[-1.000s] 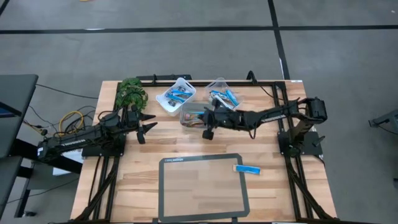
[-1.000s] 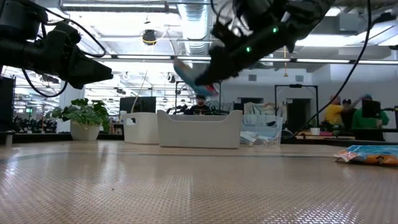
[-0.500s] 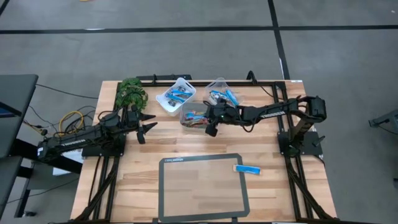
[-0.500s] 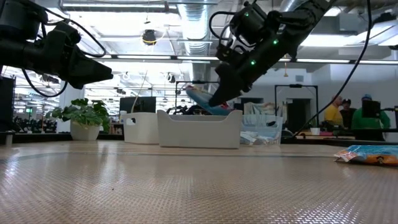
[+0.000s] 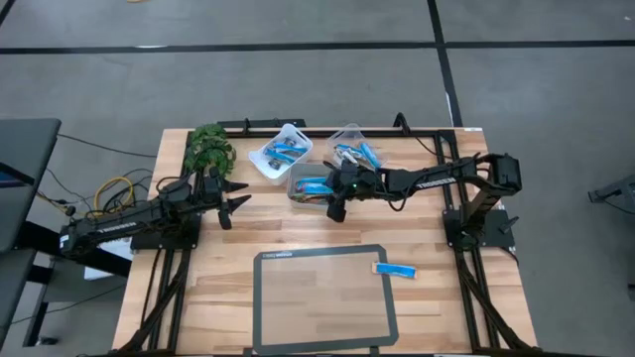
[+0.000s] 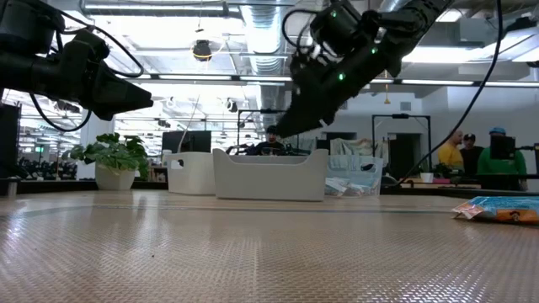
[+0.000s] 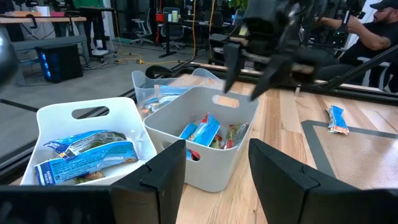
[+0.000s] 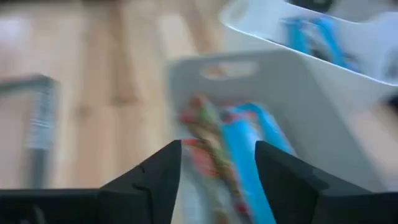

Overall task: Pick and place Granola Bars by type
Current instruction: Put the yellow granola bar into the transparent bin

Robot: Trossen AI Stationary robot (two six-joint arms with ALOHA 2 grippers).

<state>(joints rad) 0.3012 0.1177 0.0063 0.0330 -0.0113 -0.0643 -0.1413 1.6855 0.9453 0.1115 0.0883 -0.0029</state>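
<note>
Wooden table (image 5: 198, 288): middle tub (image 7: 205, 134) holds mixed bars (image 7: 208, 132); right tool (image 7: 249, 74) open above; left tool (image 7: 214, 168) open.

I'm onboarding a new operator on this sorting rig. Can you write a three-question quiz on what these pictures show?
1. True or false: the right gripper hangs over the middle tub with a bar clamped in it.
2. Where does the one granola bar outside the tubs lie? A) beside the plant B) at the right edge of the dark-framed mat C) under the left gripper
3. Fill in: the bars in the white tub have mainly ____ wrappers.

Key
1. False: its fingers are open and empty.
2. B.
3. Blue.
</note>
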